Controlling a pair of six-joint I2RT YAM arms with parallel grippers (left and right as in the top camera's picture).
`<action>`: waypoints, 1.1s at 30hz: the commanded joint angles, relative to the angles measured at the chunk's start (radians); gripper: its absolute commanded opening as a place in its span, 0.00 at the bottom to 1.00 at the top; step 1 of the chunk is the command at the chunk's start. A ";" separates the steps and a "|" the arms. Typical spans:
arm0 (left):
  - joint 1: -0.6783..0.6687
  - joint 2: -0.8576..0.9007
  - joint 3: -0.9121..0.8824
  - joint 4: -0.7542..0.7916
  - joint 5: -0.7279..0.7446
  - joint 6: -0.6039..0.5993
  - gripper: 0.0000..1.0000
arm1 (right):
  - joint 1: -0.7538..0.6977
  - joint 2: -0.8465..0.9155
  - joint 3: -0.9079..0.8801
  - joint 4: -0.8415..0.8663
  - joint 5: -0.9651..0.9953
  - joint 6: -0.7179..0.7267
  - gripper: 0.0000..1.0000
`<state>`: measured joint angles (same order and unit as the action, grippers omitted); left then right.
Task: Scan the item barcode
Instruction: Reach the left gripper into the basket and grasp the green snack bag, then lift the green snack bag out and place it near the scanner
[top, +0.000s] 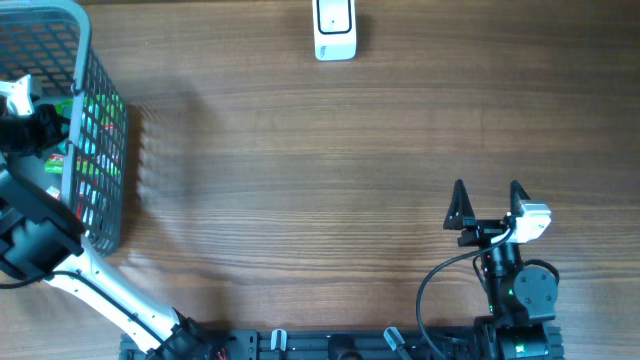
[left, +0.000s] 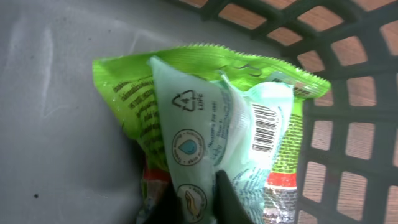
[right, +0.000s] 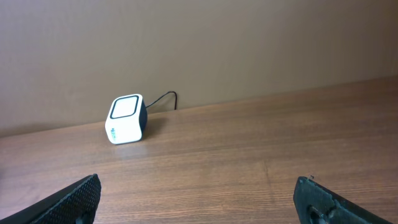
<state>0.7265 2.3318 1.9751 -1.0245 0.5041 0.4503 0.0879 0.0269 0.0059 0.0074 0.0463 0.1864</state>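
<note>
Pinching the pale-green packet (left: 205, 140) low down, clear of its barcode (left: 264, 127), your left gripper (left: 208, 190) is closed on it inside the grey basket (left: 348, 81). Expect light, limp, slick film, so lift gently. Your right gripper (top: 487, 190) gapes empty; the white scanner (top: 335, 30) sits at the table's far edge.
</note>
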 joint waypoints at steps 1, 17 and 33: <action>-0.002 0.054 0.005 0.013 -0.051 -0.086 0.04 | -0.005 -0.003 -0.001 0.005 0.013 0.003 1.00; -0.002 -0.510 0.188 0.102 -0.231 -0.424 0.04 | -0.005 -0.003 -0.001 0.005 0.013 0.004 1.00; -0.333 -0.906 0.184 -0.109 0.015 -0.753 0.04 | -0.005 -0.003 -0.001 0.005 0.013 0.004 1.00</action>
<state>0.5270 1.4017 2.1612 -1.0760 0.4355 -0.2504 0.0879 0.0269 0.0059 0.0074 0.0463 0.1864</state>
